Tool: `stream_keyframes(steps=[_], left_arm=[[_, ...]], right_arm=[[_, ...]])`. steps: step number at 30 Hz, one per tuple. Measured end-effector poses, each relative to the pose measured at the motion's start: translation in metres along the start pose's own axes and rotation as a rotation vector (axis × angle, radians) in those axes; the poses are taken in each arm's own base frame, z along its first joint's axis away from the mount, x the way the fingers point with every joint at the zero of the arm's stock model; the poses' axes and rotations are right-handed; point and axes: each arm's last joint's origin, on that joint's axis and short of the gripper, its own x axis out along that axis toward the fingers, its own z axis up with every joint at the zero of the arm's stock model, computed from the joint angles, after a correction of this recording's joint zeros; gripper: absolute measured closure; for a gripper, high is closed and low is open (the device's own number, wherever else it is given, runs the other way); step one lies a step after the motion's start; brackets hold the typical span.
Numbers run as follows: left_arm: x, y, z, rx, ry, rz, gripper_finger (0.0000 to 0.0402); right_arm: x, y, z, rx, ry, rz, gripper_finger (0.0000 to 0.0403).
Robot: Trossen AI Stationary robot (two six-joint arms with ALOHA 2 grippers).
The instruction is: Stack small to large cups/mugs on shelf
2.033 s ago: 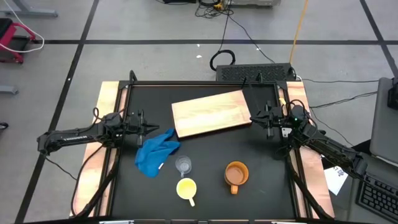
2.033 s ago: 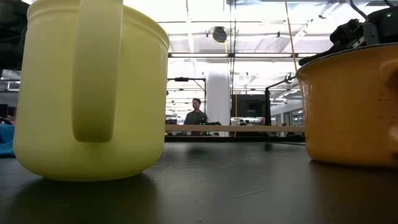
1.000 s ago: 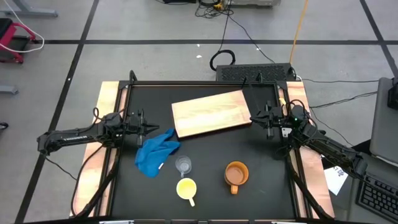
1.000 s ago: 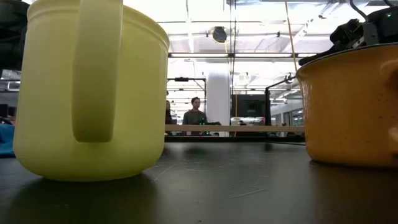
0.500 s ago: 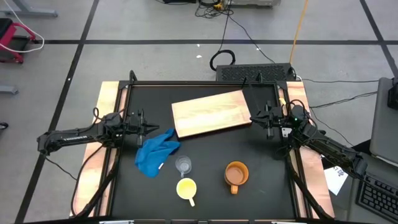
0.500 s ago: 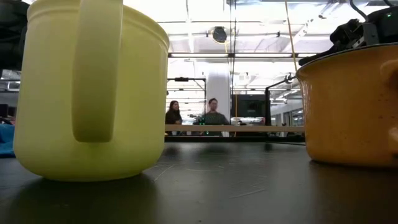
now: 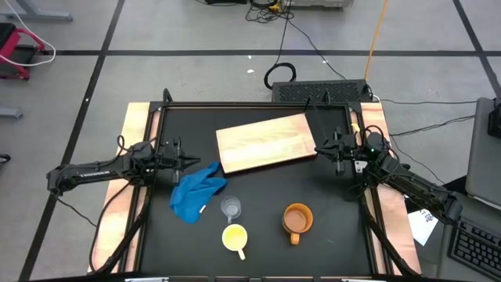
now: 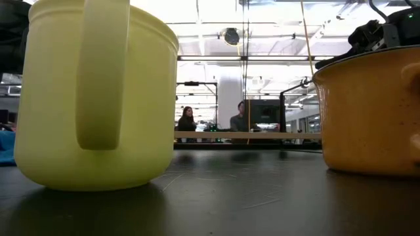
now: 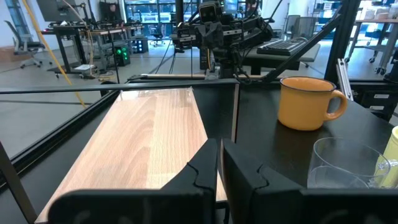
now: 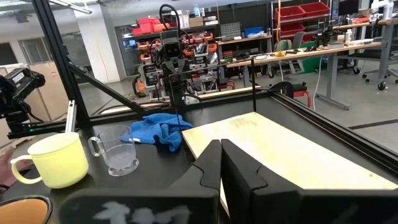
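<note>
While both closed grippers, left gripper (image 7: 188, 162) & right gripper (image 7: 321, 148), stay put, bkgd people (image 8: 187, 118) shifted right.

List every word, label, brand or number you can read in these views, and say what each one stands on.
No readable text in any view.
Large orange-brown mug with handle: no print visible.
Mid-sized yellow mug with handle: no print visible.
Small clear plastic cup: no print visible.
Light-wood board: bare grain only.
White paper sheet beside the table: dark marks, too small to read.
Red storage bins in the room: any labels too blurred to read.
</note>
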Motion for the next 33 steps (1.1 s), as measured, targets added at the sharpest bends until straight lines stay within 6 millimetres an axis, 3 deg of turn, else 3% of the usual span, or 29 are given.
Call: stream_keyframes(steps=[33], left_arm=[[0.0000,0.0000,0.0000,0.000,0.000,0.000,0.0376]], right_arm=[[-0.0001,0.0009,0.0048,-0.038,-0.044,0.007,0.0403]])
